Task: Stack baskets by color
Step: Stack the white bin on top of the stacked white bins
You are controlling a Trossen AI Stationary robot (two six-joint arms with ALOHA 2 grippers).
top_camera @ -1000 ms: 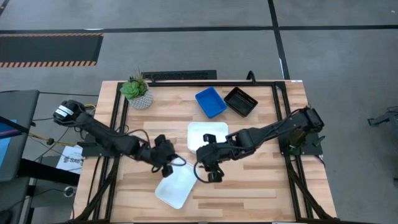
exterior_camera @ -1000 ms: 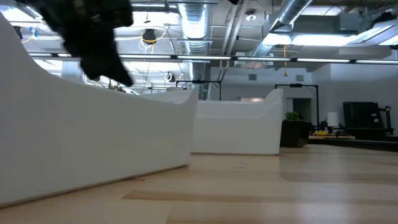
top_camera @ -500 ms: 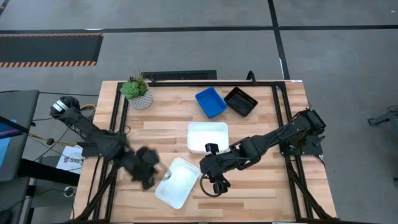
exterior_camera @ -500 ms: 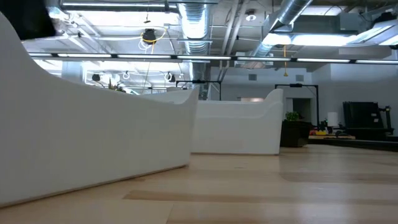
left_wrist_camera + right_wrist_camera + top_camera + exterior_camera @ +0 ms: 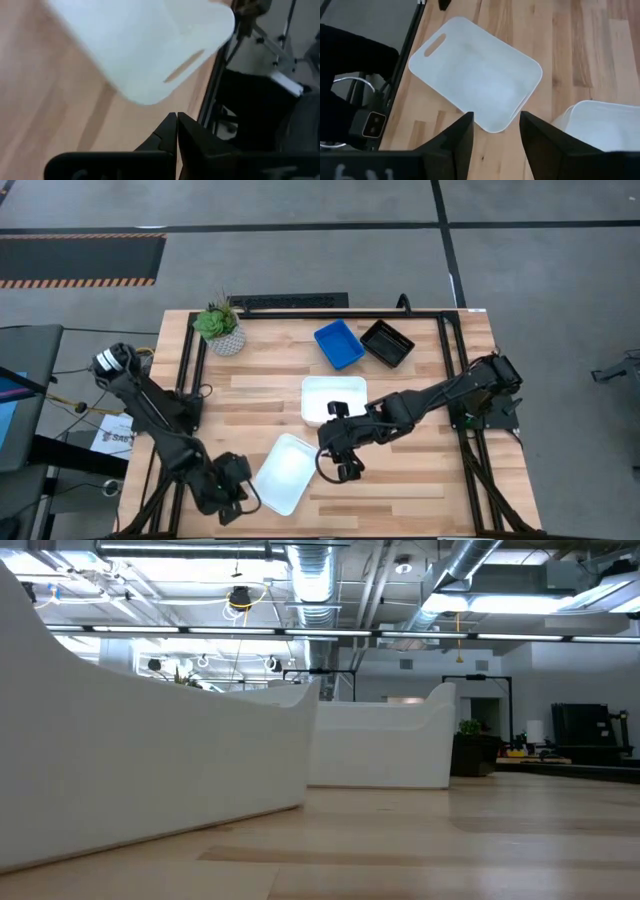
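Two white baskets apart on the wooden tabletop point(image 5: 400, 500)

Right tool point(image 5: 340, 467) hangs released beside the tilted shallow white plastic basket point(image 5: 284, 474); the second white basket point(image 5: 334, 400) sits mid-table. Left tool point(image 5: 229, 500) is clenched, empty, at the front edge.

No legible text, label, brand or number appears in any view. A white paper sheet point(image 5: 108, 438) beside the table's left edge carries dark print too small to read.

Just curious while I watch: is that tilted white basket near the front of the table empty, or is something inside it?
Empty. The white basket lies open side up on the table, and its bare white floor shows from above.
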